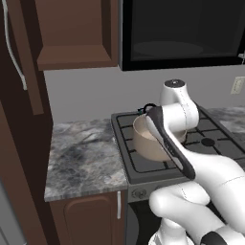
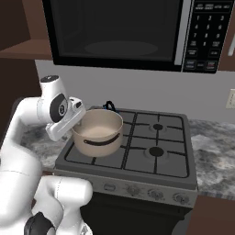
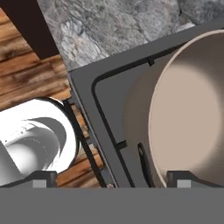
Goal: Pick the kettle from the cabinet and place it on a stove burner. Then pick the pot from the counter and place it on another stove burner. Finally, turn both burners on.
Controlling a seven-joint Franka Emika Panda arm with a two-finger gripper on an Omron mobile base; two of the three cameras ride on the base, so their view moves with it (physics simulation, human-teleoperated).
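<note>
While its rim sits between them, fingers [image 3: 188,176] open around the pot's wall, front-left burner below.

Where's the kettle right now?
The kettle is on the stove, at its rear left in the right base view, just behind the pot, which hides most of it.
</note>
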